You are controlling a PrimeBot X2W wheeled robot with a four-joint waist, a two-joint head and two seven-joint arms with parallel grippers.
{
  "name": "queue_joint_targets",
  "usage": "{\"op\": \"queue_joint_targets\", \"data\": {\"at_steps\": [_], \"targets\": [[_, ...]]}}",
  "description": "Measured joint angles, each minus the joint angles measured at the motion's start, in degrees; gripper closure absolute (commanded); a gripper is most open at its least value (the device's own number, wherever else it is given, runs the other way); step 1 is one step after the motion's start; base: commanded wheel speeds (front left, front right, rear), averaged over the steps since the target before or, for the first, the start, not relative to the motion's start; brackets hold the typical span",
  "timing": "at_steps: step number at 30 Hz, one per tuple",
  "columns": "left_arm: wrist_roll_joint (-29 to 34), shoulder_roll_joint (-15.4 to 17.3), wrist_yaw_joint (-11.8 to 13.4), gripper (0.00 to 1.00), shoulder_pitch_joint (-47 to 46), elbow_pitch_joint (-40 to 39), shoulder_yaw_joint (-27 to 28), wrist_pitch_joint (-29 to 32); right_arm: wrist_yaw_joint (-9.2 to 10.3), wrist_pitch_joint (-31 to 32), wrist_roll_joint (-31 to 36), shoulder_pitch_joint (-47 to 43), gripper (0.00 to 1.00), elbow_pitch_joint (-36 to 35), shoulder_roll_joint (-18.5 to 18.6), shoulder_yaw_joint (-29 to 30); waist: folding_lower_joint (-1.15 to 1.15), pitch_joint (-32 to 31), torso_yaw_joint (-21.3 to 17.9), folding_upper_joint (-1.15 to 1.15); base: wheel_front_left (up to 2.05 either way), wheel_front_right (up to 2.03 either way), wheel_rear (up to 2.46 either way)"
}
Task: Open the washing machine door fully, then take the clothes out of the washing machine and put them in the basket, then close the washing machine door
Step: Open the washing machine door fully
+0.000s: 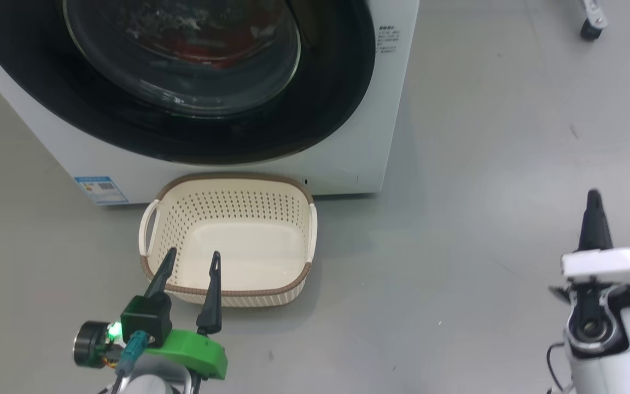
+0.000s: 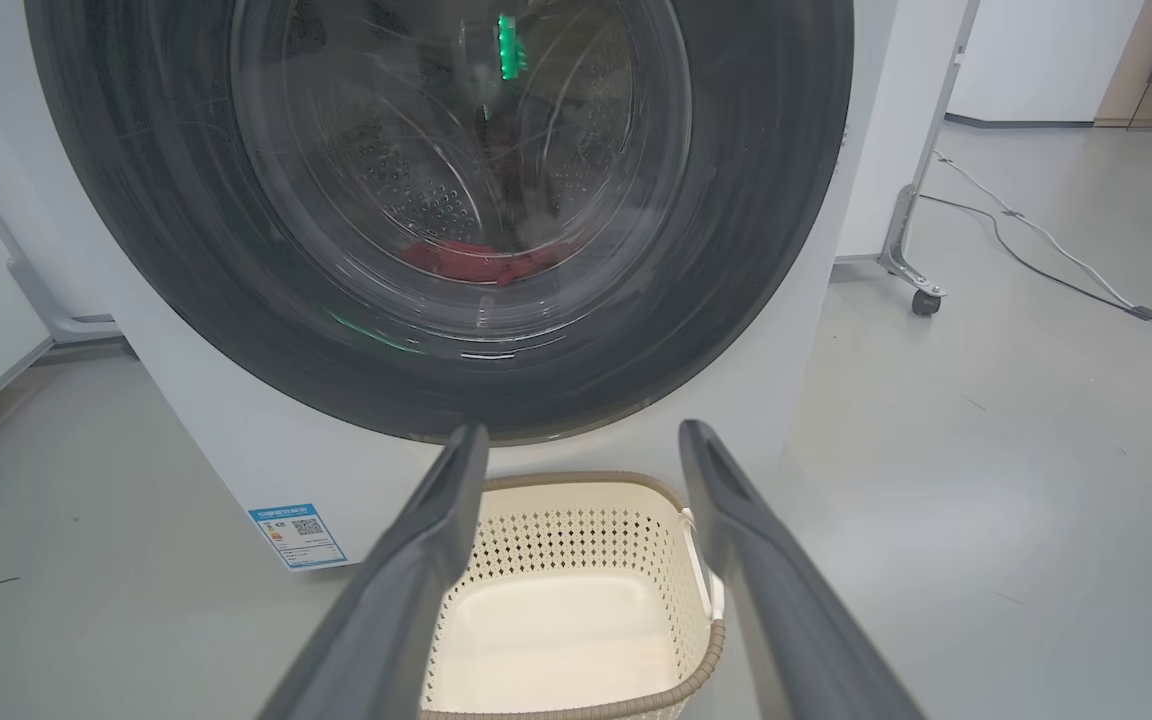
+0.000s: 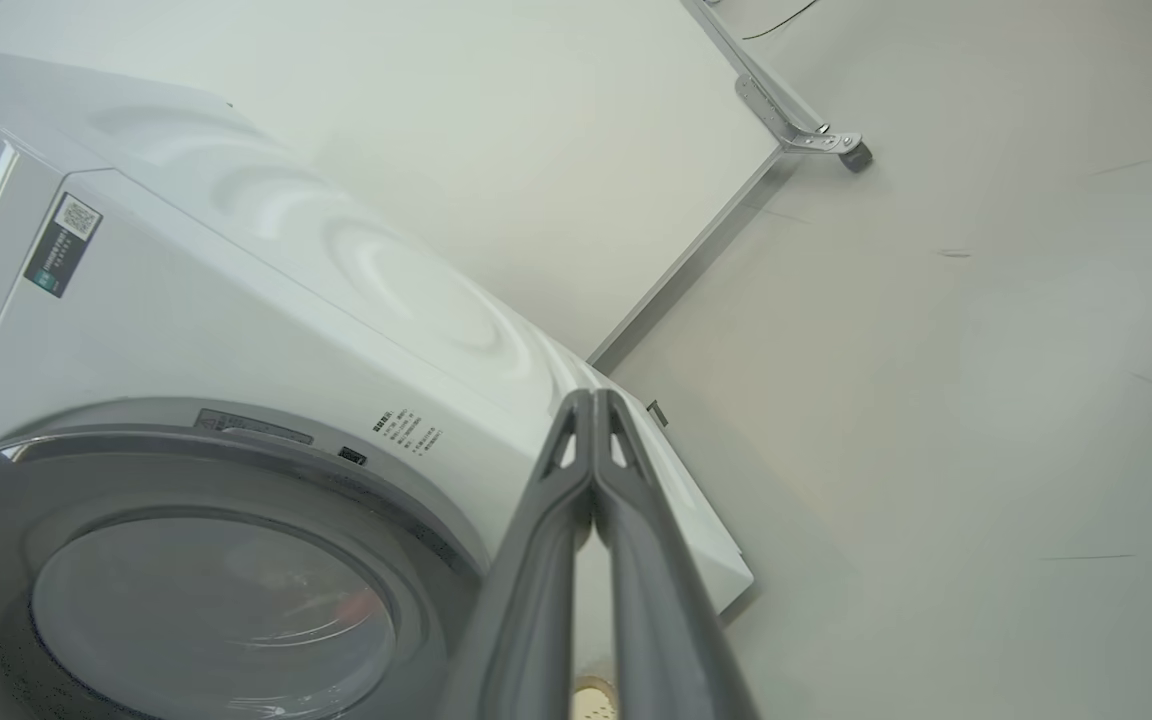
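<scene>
My left gripper (image 1: 194, 253) stands with its two fingers spread wide and grips nothing; in the head view its tips overlap the near rim of the basket (image 1: 227, 178). My right gripper (image 1: 594, 198) has its fingers pressed together, also without a load, well apart to my right over the floor (image 1: 484, 230). The basket sits upright on the floor, just in front of the washing machine (image 1: 359, 158) and below the washing machine door (image 1: 342, 104). The door lies shut against the machine front. The clothes (image 2: 476, 262) lie inside the drum, showing red through the door glass. A blue label (image 1: 100, 190) marks the machine's lower left corner.
</scene>
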State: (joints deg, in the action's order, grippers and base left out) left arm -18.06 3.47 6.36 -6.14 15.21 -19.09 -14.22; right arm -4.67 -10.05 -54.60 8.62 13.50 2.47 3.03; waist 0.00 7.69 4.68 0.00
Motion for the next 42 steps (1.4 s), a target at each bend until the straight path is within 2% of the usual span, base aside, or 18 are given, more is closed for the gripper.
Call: {"op": "queue_joint_targets", "data": {"at_steps": [10,17,23,32,42], "targets": [[0.2,-0.6,0.2,0.00,-5.3,-2.8,-1.0,0.0,-0.35,9.8,-22.1,16.0,1.00,-0.5,0.1,6.8,0.00,7.5,2.0,0.00,0.00,0.00,0.00],[0.3,-0.8,0.2,0.00,-8.0,-3.4,-2.0,-0.1,1.87,16.9,-28.2,25.7,1.00,-0.6,0.4,7.2,0.00,12.2,3.6,0.00,0.00,0.00,0.00],[0.3,-0.9,0.2,0.00,-9.9,-4.3,-3.0,-0.1,4.34,22.6,-29.1,32.6,1.00,0.3,3.9,5.5,0.00,15.7,5.2,0.00,0.00,0.00,0.00],[0.2,-1.2,0.2,0.00,-12.8,-4.4,-5.2,-0.2,6.94,31.1,-29.9,41.0,1.00,2.3,7.2,1.3,0.00,19.7,8.4,0.00,0.00,0.00,0.00],[-1.5,-1.4,0.2,0.00,-14.2,-4.8,-7.5,-0.2,7.98,36.6,-29.7,46.7,1.00,5.6,9.6,-1.4,0.00,21.9,12.1,0.00,0.00,0.00,0.00]]}}
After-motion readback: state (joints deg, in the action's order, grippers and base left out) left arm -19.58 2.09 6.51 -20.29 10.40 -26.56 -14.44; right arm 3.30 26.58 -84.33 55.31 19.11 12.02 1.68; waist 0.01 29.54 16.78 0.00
